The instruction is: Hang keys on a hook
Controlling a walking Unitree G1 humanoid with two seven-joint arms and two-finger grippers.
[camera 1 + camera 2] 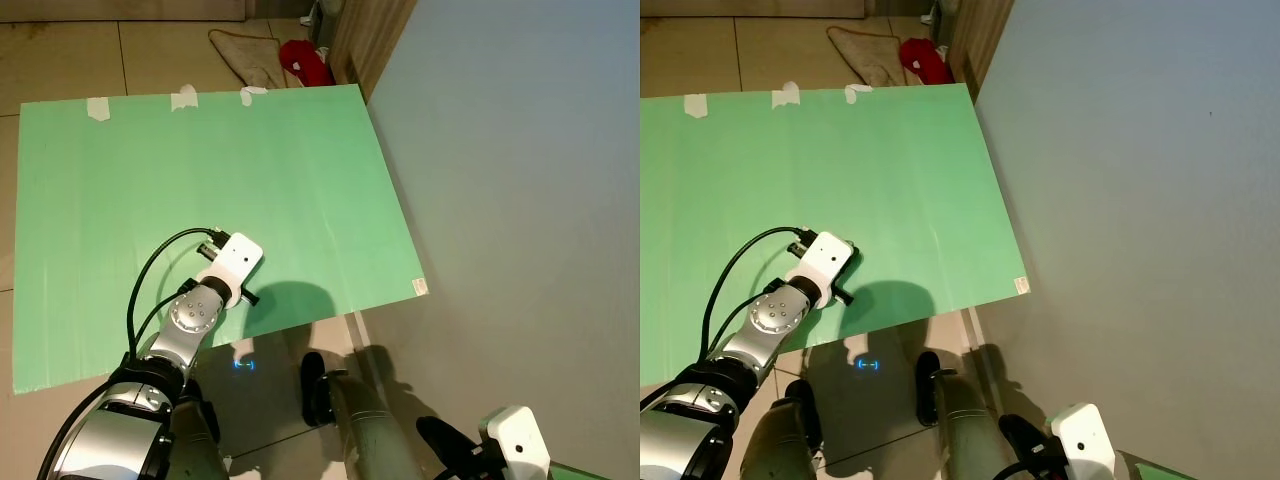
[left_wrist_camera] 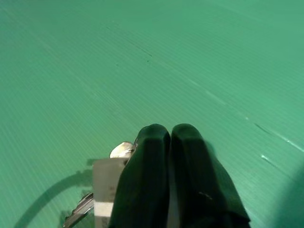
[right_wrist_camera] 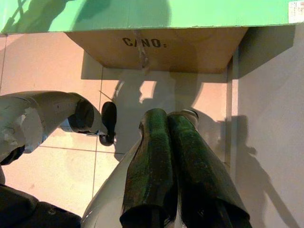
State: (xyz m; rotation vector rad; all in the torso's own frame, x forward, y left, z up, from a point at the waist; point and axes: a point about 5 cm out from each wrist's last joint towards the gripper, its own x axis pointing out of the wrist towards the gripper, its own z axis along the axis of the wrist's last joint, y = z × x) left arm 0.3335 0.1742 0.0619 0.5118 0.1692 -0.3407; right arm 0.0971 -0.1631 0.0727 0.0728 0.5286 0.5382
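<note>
— Below, what?
— Big green sheet [image 1: 200, 190] over a cardboard box [image 3: 161, 50], taped along the far edge, beside a grey wall [image 1: 520, 200]. Beyond it, tiled floor [image 1: 70, 55] with a tan cloth [image 1: 245, 55] and something red [image 1: 308, 65].

— And the left gripper [image 2: 168, 142]?
— Poised over the green sheet, fingers pressed together. Keys [image 2: 121, 151] lying beneath them: a silver key head and a pale tag poking out beside the black fingertips.

— Right gripper [image 3: 168, 121]?
— Down low near the wall, pointing at the floor tiles by the box's base. Fingers closed against each other, nothing between them.

— Anything in the box?
— Covered by the sheet; cannot tell.
</note>
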